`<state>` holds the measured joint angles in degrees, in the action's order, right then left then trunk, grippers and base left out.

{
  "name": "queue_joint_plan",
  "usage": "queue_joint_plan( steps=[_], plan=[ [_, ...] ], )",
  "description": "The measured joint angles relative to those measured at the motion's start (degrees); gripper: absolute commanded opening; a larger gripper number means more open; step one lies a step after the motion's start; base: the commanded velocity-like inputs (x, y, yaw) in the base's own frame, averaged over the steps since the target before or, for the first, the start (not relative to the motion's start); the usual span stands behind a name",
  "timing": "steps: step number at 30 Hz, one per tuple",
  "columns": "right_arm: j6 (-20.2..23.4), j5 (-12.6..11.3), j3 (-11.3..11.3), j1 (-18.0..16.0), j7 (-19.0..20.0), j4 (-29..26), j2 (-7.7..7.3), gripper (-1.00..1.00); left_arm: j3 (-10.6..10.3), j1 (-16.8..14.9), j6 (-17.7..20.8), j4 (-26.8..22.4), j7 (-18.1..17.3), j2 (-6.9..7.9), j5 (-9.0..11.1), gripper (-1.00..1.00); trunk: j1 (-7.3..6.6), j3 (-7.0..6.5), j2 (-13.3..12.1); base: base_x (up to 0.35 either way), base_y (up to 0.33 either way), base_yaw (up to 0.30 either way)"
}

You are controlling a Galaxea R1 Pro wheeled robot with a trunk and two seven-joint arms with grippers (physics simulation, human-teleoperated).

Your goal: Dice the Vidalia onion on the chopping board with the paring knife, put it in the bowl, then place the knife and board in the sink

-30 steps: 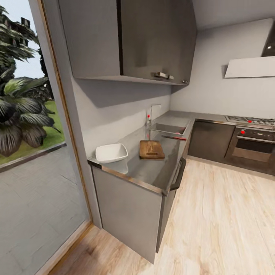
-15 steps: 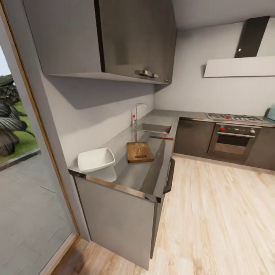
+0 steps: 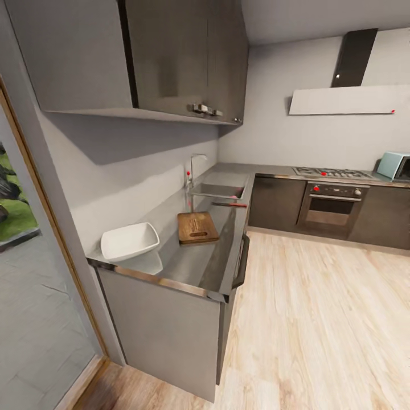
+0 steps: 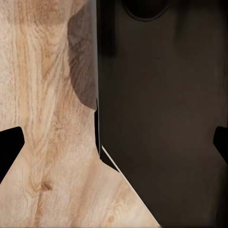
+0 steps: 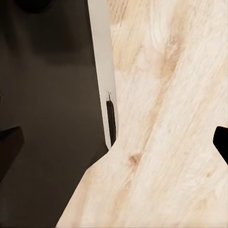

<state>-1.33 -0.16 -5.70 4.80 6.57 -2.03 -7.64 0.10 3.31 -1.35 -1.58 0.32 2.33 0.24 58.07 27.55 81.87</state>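
On the counter (image 3: 212, 267) sit bowl (image 3: 130, 241), board (image 3: 197, 227), knife (image 3: 230, 204); approach stage, sink (image 3: 218, 190) next; both claws wide, empty.

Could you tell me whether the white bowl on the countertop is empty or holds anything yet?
Empty. In the head view the bowl sits upright near the countertop's end, its white inside bare, with no onion pieces.

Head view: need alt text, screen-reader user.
A grey countertop runs away along the left wall, carrying a white bowl nearest, then a wooden chopping board, then a red-handled paring knife beside the sink with its chrome tap. Dark cabinets hang above; an oven stands at the far right on light wood floor.
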Motion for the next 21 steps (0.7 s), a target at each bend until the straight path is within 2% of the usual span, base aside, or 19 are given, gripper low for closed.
queue_joint_plan(
  steps=[21],
  plan=[
    [0.0,0.1,0.1,0.0,0.0,0.0,0.43,1.00,0.0,0.0,0.0,0.0,0.0,-0.45,0.0,1.00,-4.61,-3.77,-8.4,0.000,0.000,0.000]
  ],
)
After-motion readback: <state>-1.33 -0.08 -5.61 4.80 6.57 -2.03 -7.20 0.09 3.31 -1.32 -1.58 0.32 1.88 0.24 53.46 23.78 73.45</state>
